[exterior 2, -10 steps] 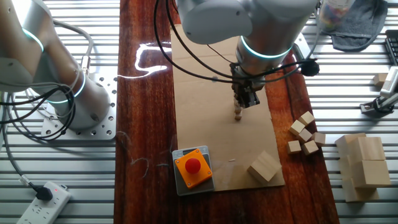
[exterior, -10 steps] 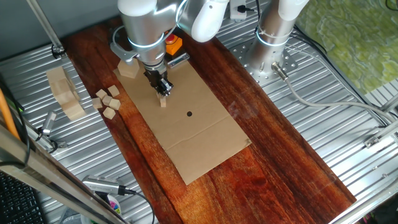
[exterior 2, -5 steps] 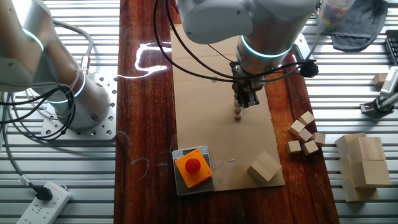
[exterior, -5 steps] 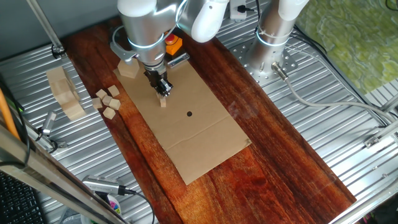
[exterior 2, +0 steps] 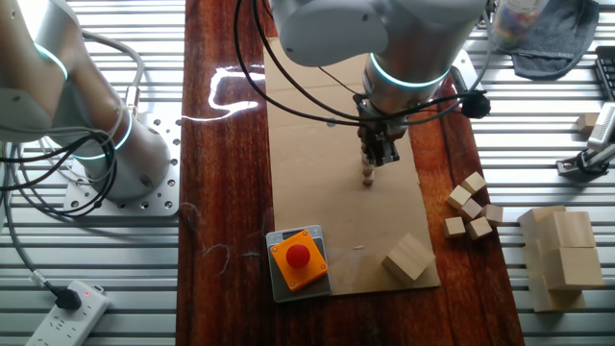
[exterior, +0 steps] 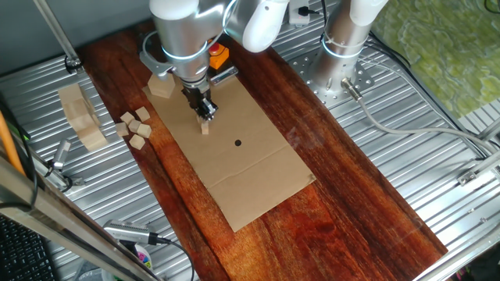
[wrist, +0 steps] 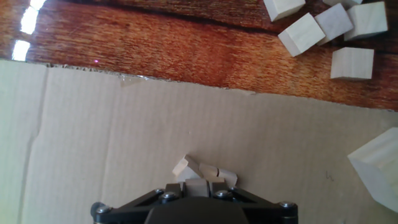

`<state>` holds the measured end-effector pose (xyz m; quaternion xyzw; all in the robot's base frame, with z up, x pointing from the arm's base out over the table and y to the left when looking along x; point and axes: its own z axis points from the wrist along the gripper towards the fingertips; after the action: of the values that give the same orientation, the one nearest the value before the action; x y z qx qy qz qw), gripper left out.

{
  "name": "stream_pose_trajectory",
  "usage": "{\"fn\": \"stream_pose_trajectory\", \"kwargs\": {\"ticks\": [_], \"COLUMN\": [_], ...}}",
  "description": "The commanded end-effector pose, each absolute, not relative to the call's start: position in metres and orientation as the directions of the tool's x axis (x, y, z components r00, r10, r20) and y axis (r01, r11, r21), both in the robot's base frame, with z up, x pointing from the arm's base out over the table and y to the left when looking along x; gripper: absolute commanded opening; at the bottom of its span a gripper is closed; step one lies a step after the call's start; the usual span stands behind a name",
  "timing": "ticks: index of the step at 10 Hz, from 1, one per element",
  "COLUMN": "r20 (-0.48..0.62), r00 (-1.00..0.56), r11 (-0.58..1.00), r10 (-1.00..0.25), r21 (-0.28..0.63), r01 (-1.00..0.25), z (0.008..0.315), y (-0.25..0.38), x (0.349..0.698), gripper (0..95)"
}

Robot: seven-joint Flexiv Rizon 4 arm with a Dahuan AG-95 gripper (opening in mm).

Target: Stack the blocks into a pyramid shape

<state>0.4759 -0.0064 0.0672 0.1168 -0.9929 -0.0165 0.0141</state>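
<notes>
Cardboard, a flat brown sheet (exterior: 234, 156), is laid along the dark reddish wooden tabletop (exterior: 344, 187), and the black two-finger gripper (exterior: 205, 115) is poised low over its far part. A few tiny pale wooden cubes (wrist: 200, 172) are seen in the hand view stacked on the sheet up to the fingertips, one of them tilted. Whether a cube is pinched between the fingers cannot be told; the jaws appear drawn close together. In the fixed views a small pale block (exterior 2: 367, 176) is seen on the sheet directly under the gripper. More loose pale cubes (exterior: 134, 126) are clustered on the wood just beside the sheet's edge. An orange push-button on a grey box (exterior 2: 298, 259) is set at one end of the sheet, near a larger pale wooden block (exterior 2: 408, 258).
</notes>
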Motion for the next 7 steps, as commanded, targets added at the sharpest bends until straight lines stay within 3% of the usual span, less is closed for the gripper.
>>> {"fn": "stream_pose_trajectory", "kwargs": {"ticks": [1,7], "r20": [0.025,0.028], "r00": [-0.979,-0.982], "r11": [0.979,0.982], "r10": [-0.201,-0.186], "r21": [0.04,0.037], "r01": [-0.2,-0.185], "z": [0.0674,0.0651], "y": [-0.0066,-0.0081], "x": [0.4762,0.4772], "gripper": [0.0,0.0]}}
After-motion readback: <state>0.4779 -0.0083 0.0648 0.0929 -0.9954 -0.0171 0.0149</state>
